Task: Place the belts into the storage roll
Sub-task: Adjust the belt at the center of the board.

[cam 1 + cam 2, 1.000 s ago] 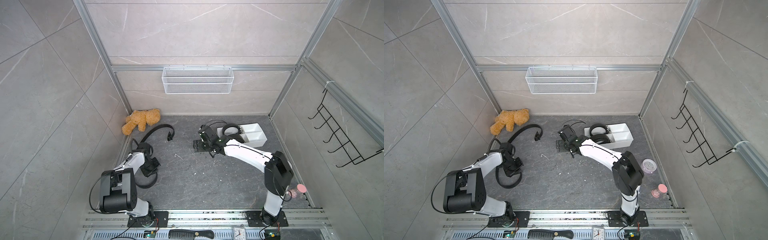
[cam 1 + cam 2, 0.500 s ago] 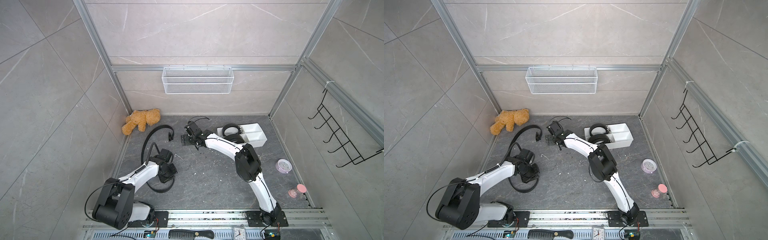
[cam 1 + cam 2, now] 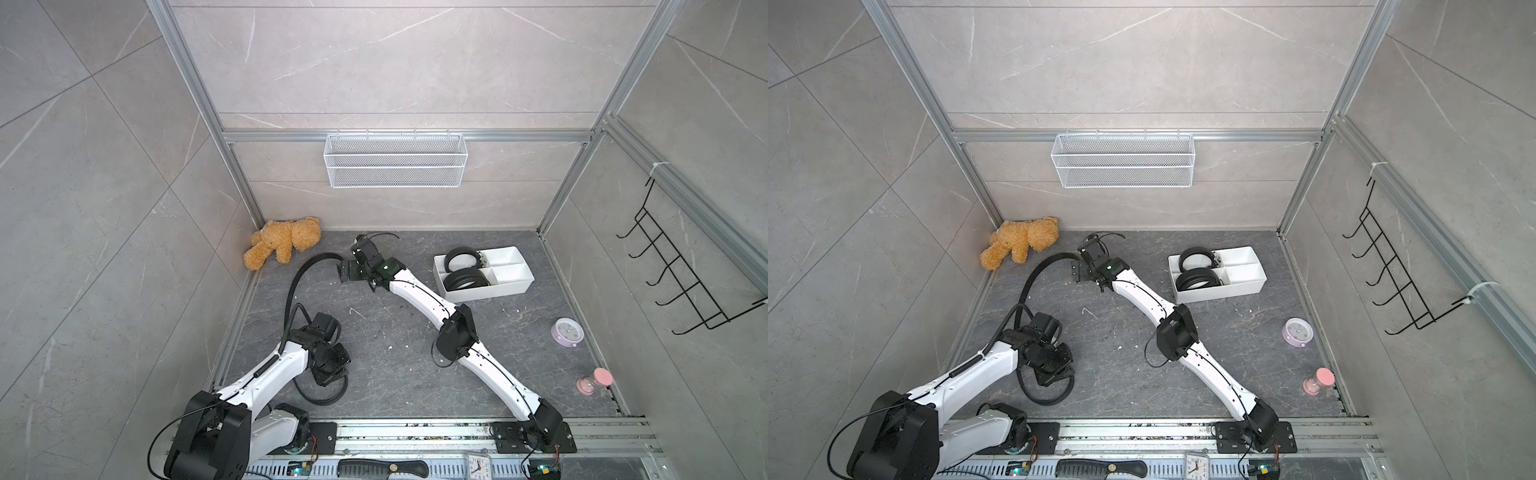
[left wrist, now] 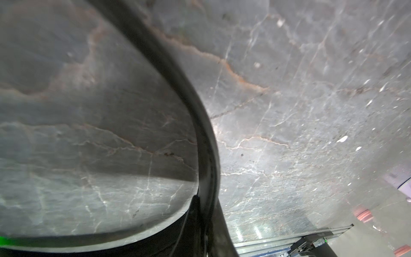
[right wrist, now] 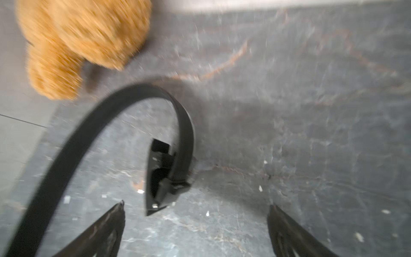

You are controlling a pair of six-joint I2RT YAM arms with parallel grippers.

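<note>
Upper centre: right gripper [image 3: 344, 271], arriving from storage roll [image 3: 494, 293], is opening over buckle [image 5: 162, 175] of last belt [image 5: 71, 142]; left gripper [image 3: 328, 376] is clamping that belt.

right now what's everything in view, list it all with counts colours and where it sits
coiled belts: 2, black, in two compartments of the storage tray
loose belt: 1, black, arcing over the floor from near the teddy bear to the left gripper
storage tray: 1, white, four compartments, back right of floor
teddy bear: 1, tan, back left corner
wire basket: 1, white, on back wall
hook rack: 1, black, on right wall
alarm clock: 1, lilac, floor at right
hourglass: 1, pink, front right of floor
comb: 1, black, front rail
small clock: 1, white, front rail
left gripper: shut on the loose belt
right gripper: open, by the belt's buckle end
</note>
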